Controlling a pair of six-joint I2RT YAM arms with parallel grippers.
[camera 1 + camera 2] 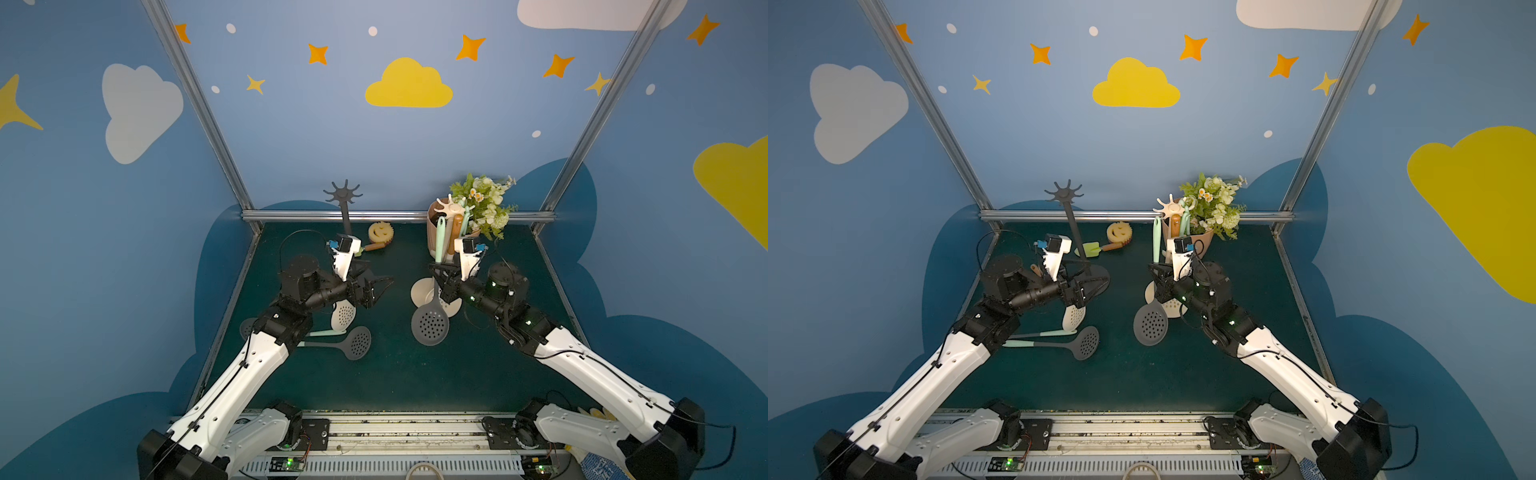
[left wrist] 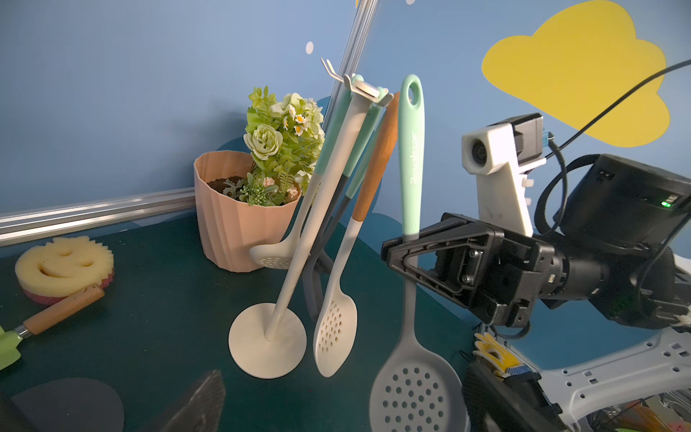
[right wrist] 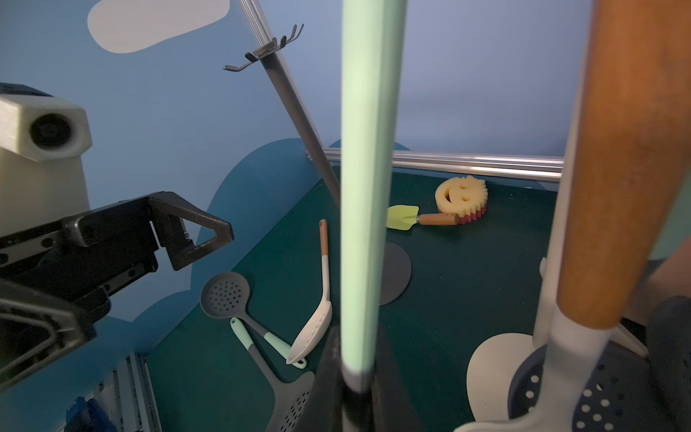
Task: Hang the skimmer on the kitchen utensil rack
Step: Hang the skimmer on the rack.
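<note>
Right tool [image 2: 407, 243] grips the skimmer [image 2: 411, 168] upright (beside the rack [image 2: 261, 355]).

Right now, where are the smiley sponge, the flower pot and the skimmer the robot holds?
smiley sponge [image 2: 63, 258]: left wrist view, yellow face.
flower pot [image 2: 232, 224]: left wrist view, ribbed wall.
held skimmer [image 2: 411, 157]: left wrist view, mint handle.

Blue walls [image 1: 311, 137] with yellow and white clouds [image 1: 409, 85], orange stars [image 1: 470, 47], aluminium corner rails [image 1: 395, 216], dark green tabletop [image 1: 395, 374].
</note>
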